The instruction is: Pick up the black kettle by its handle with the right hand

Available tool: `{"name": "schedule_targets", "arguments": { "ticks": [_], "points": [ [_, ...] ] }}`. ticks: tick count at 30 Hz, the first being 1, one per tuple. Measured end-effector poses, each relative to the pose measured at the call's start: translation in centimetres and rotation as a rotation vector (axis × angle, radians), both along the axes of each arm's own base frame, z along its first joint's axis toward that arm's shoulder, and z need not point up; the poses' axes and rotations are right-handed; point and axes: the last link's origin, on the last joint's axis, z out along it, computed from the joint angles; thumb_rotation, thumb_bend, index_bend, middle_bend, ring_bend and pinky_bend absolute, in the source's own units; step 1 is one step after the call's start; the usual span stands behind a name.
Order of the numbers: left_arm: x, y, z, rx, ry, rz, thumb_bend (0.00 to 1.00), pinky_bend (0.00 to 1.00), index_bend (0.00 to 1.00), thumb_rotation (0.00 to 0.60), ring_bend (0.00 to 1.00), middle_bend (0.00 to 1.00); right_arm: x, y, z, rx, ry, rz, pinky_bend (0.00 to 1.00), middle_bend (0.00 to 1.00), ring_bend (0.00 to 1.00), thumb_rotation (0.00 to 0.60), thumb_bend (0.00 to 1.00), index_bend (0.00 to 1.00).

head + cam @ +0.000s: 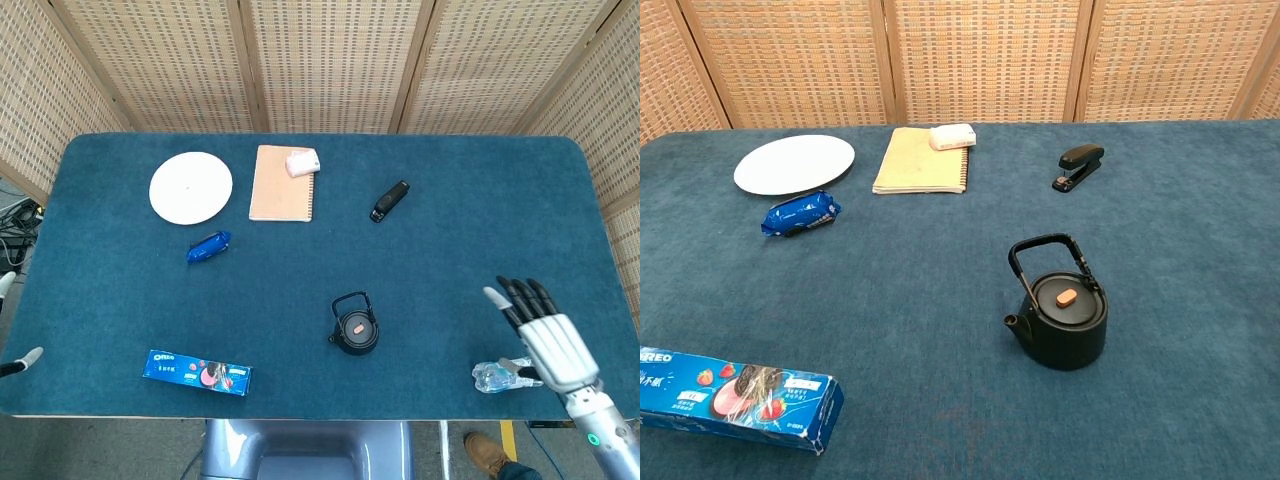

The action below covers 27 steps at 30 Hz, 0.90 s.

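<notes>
The black kettle (pixel 354 329) (pixel 1060 315) stands upright near the front middle of the blue table, its arched handle (pixel 1045 251) raised and an orange knob on the lid. My right hand (pixel 541 335) hovers at the front right, well to the right of the kettle, fingers spread and holding nothing. It does not show in the chest view. Of my left hand only two fingertips show at the left edge of the head view; I cannot tell how it is held.
A plastic water bottle (pixel 497 375) lies partly under my right hand. A cookie box (pixel 196 372) lies front left. Further back are a blue snack pack (pixel 208 246), a white plate (pixel 190 187), a notebook (pixel 281 184) with a white eraser, and a black stapler (pixel 389 200).
</notes>
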Motion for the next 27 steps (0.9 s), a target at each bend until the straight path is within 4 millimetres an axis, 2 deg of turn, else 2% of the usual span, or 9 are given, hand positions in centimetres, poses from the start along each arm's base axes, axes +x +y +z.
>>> {"name": "schedule_targets", "arguments": {
  "ticks": [10, 16, 27],
  "points": [
    [-0.8, 1.2, 0.1, -0.005, -0.019, 0.045, 0.0, 0.0, 0.0, 0.6, 0.0, 0.0, 7.6, -7.1, -4.4, 0.332, 0.043, 0.051, 0.0, 0.0, 0.0, 0.6, 0.0, 0.0],
    [-1.4, 1.7, 0.2, -0.011, -0.023, 0.064, 0.0, 0.0, 0.0, 0.6, 0.0, 0.0, 11.7, -9.9, -7.6, 0.458, 0.018, 0.025, 0.0, 0.0, 0.0, 0.6, 0.0, 0.0],
    [-1.7, 2.0, 0.4, -0.005, -0.028, 0.074, 0.0, 0.0, 0.0, 0.6, 0.0, 0.0, 16.2, -13.6, -12.4, 0.554, -0.063, -0.069, 0.0, 0.0, 0.0, 0.6, 0.0, 0.0]
  ]
}}
